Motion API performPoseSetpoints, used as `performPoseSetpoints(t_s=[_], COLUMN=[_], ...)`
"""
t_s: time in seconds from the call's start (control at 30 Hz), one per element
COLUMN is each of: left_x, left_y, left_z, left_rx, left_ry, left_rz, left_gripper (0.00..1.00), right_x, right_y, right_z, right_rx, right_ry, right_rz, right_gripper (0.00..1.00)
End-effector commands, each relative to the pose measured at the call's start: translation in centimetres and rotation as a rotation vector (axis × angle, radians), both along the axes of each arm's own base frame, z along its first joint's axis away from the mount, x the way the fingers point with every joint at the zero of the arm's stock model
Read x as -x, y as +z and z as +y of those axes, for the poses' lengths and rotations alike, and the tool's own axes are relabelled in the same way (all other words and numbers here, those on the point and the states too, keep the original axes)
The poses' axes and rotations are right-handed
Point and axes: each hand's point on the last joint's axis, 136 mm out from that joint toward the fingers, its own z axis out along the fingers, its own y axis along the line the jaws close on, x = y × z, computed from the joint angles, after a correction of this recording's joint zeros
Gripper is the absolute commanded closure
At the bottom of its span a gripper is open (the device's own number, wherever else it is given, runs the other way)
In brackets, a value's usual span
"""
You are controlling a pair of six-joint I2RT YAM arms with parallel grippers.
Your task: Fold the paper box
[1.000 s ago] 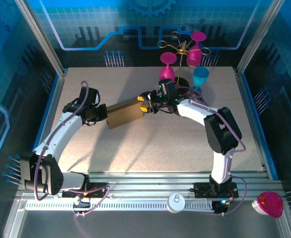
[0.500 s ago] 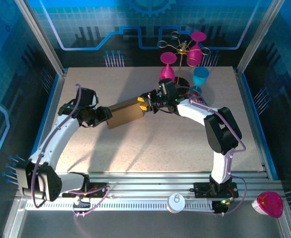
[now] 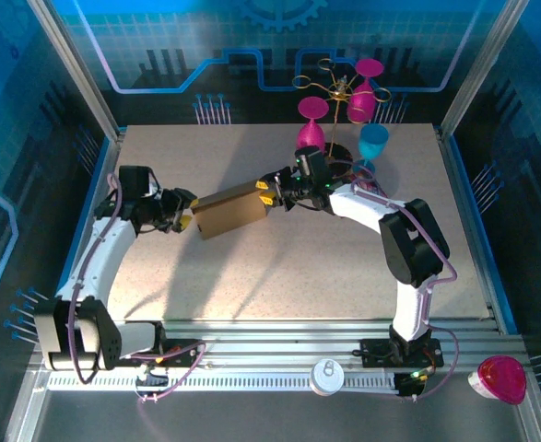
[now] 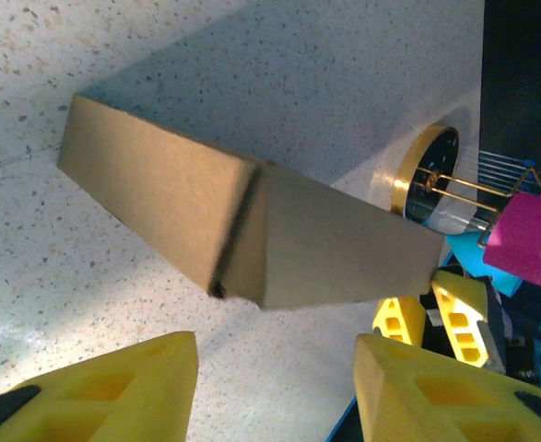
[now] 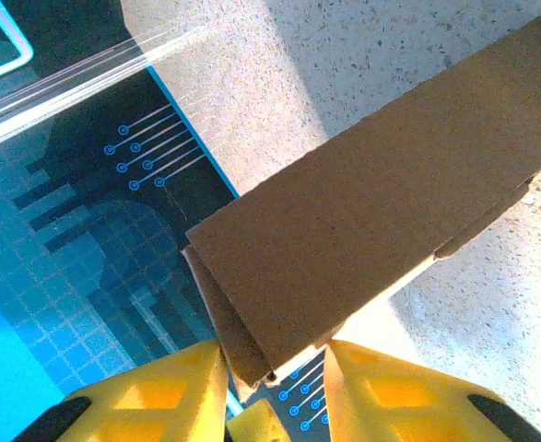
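Top external view had the paper box (image 3: 231, 210) as a closed brown carton, long and slim, set aslant over the middle of the table (image 3: 279, 276). Its right end sat between the jaws of the right gripper (image 3: 266, 193), and its left end lay just beyond the tips of the left gripper (image 3: 185, 210). From the right wrist I could see the carton (image 5: 381, 212) running away ahead of that gripper (image 5: 275, 382), its near end between the two jaws, which stood part open around its edge. From the left wrist the left gripper (image 4: 275, 387) stood with its jaws spread wide and nothing between them. The box (image 4: 252, 230) was ahead of them and apart, two faces meeting at a corner seam, and standing on the tabletop. A second earlier that left gripper had been hard up against the left end; it had since opened its jaws and turned, while the box and the right gripper had not shifted. I took that to mean the left end had been let go and the carton now stood on the table. Whether the flaps at that end were fully tucked I could not tell. Behind the right jaws stood the glass stand (image 3: 341, 92) with its goblets (image 3: 311, 133), near the wrist.
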Motion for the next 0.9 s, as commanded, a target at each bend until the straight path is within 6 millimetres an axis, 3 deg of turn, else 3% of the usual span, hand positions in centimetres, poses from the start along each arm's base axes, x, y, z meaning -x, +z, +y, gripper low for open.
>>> performPoseSetpoints(t_s=[0.0, 0.27, 0.4, 0.6, 0.87], left_x=[-0.4, -1.4, -0.9, 0.1, 0.5], left_y=[-0.9, -3.0, -3.6, -4.9, -5.5], left_z=[0.6, 0.6, 0.2, -0.1, -0.1], left_rx=[0.058, 0.142, 0.152, 0.154, 0.144], left_ry=[0.048, 0.076, 0.060, 0.039, 0.033], left_rz=[0.006, 0.004, 0.011, 0.047, 0.061], left_gripper=[0.55, 0.71, 0.75, 0.92, 0.94], right_x=[0.3, 0.3, 0.4, 0.6, 0.8], right_y=[-2.5, -2.5, -2.7, -3.3, -3.8], right_z=[-0.6, -0.6, -0.7, -0.9, -1.3], right_rx=[0.049, 0.048, 0.049, 0.061, 0.070], right_ry=[-0.012, -0.012, -0.010, -0.008, -0.011], right_rz=[0.059, 0.059, 0.063, 0.073, 0.081], right_gripper=[0.68, 0.70, 0.72, 0.78, 0.84])
